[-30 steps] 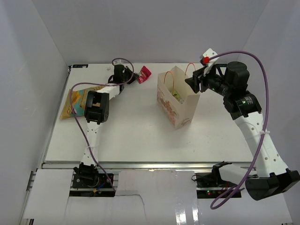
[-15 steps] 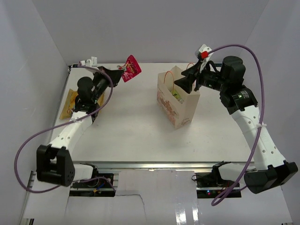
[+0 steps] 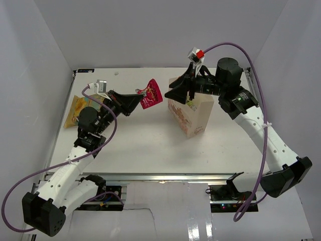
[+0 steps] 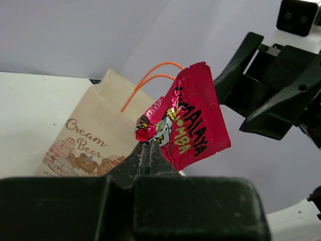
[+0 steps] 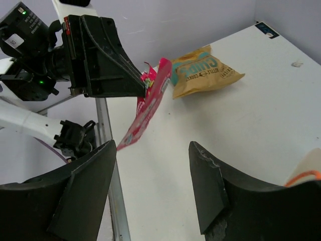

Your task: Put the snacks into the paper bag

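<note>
A magenta-pink snack packet (image 3: 151,94) hangs in the air just left of the paper bag (image 3: 189,119). My left gripper (image 3: 138,100) is shut on the packet's lower left corner (image 4: 150,131). The beige bag with orange handles (image 4: 95,140) stands upright behind the packet (image 4: 193,125). My right gripper (image 3: 171,93) is over the bag's left rim, pointing left at the packet, open and holding nothing. In the right wrist view its jaws (image 5: 152,145) stand wide apart, with the packet (image 5: 148,108) a short way ahead of them. A yellow-tan pouch (image 3: 79,108) lies flat at the table's far left.
The pouch (image 5: 203,70) lies behind the left gripper (image 5: 143,90) in the right wrist view. White walls enclose the table on the left, back and right. The left arm's purple cable (image 3: 108,133) loops low over the table's left half.
The left arm has lifted the magenta packet from the back of the table and carried it right, toward the bag. The right gripper has swung left over the bag and opened wider.
</note>
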Robot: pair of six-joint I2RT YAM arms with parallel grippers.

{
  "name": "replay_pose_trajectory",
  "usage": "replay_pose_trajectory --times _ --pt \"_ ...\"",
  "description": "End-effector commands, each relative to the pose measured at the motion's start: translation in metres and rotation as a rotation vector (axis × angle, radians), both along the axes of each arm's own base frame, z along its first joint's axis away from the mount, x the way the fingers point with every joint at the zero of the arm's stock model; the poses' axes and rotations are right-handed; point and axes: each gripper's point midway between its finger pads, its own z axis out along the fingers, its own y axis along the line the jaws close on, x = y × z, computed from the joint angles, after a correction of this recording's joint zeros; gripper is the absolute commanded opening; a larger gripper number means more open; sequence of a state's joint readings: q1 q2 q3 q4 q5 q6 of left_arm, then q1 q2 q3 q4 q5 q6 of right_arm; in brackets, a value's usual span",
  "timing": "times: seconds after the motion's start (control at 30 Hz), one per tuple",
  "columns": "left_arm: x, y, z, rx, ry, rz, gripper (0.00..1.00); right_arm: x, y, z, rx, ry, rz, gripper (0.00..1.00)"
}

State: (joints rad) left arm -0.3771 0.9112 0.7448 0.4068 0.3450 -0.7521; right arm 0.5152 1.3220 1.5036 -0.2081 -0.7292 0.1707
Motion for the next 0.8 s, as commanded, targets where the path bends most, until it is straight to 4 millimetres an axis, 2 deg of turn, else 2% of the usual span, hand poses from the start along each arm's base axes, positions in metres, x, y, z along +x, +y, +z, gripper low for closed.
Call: replay_pose_trajectory --times 0.0,0.13,0.27,0.5,0.63,0.73,0.77 --pt "-0.009 -0.008 0.001 -0.008 0.023 -0.009 0.00 -0.011 0.012 0.013 0.053 -0.002 0.044 0.66" --pt "-0.012 -0.020 -0.003 0.022 0.042 -0.034 0.00 -0.015 0.023 0.008 0.057 0.030 0.067 0.66" --pt "-0.014 -0.023 -0.002 0.032 0.040 -0.038 0.00 -0.015 0.027 0.005 0.051 0.039 0.061 0.66" --pt "-0.018 -0.029 0.003 0.033 0.034 -0.075 0.00 -0.005 0.033 -0.024 0.011 0.105 0.018 0.63" --pt "-0.021 -0.031 0.006 0.034 0.026 -0.089 0.00 -0.001 0.033 -0.033 -0.002 0.118 -0.002 0.61" --pt "-0.021 -0.033 0.003 0.034 0.036 -0.098 0.00 0.000 0.034 -0.035 -0.001 0.119 -0.005 0.55" --pt "-0.021 -0.034 0.001 0.034 0.043 -0.105 0.00 0.000 0.034 -0.035 -0.001 0.121 0.001 0.41"
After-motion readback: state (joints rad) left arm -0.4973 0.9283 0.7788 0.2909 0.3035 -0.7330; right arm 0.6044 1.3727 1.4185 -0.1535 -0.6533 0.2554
